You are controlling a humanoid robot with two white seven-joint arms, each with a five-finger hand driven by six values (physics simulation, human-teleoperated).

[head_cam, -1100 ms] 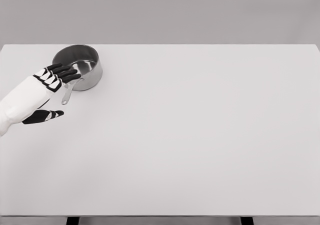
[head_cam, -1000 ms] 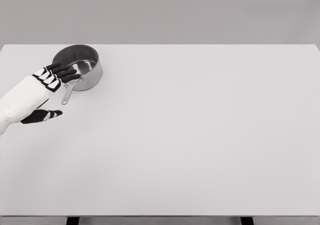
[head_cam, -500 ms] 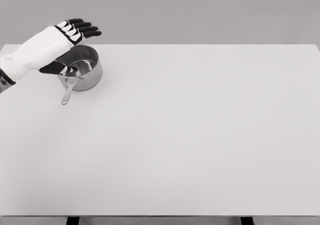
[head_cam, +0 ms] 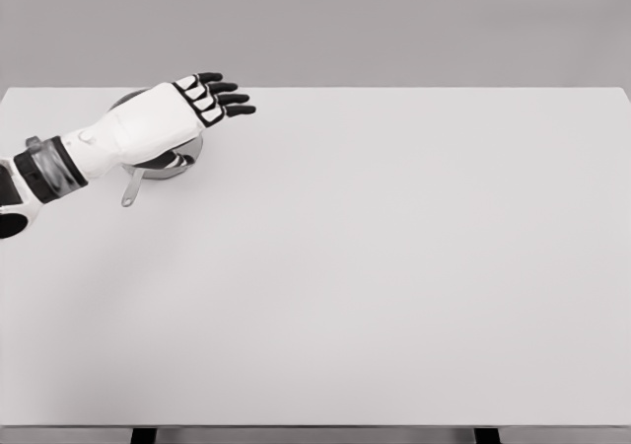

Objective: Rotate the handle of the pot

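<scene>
A steel pot (head_cam: 183,158) stands near the table's far left corner, mostly hidden behind my left hand. Its thin metal handle (head_cam: 130,186) points toward the front left. My left hand (head_cam: 202,102) hovers above the pot, palm down, black fingers stretched out to the right past the pot's rim and holding nothing. The arm comes in from the left edge. No right arm shows in the head view.
The white table (head_cam: 394,266) fills the view, its far edge running below a grey wall. Two dark table legs show at the bottom edge.
My left hand has lifted from beside the handle, gone up over the pot and swung right, so it now covers most of the pot. The pot and handle have not moved.
</scene>
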